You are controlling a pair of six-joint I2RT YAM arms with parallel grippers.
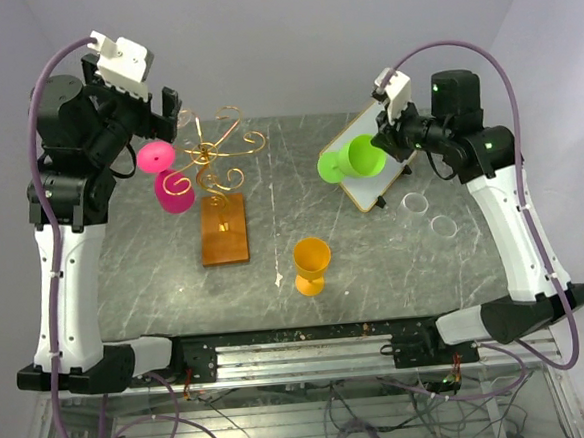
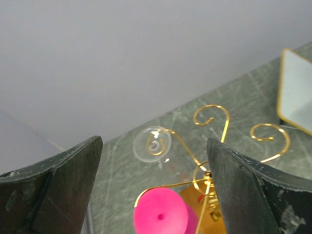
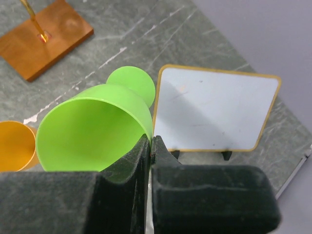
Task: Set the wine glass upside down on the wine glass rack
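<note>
The pink wine glass point(image 1: 172, 182) hung foot-up and bowl-down at the nine o'clock side of the gold wire rack point(image 1: 218, 159), its stem seemingly caught in one curled arm, which is what kept it inverted without help; whether the foot sat fully home in the hook could not be told. The left end effector point(image 2: 153, 146) hovered just above it with its fingers spread wide and touching nothing, the pink foot showing below and between them, so the grip on that glass looked to be let go. At three o'clock of the rack and well apart from it, the green wine glass point(image 1: 353, 159) was carried in the air on its side; the right end effector point(image 3: 150, 146) pinched the bowl wall at the rim, one finger inside and one outside, probably leaving the stem free for a hook. An orange wine glass point(image 1: 312, 263) stood upright on the counter point(image 1: 376, 273) at five o'clock of the rack, apparently waiting.
</note>
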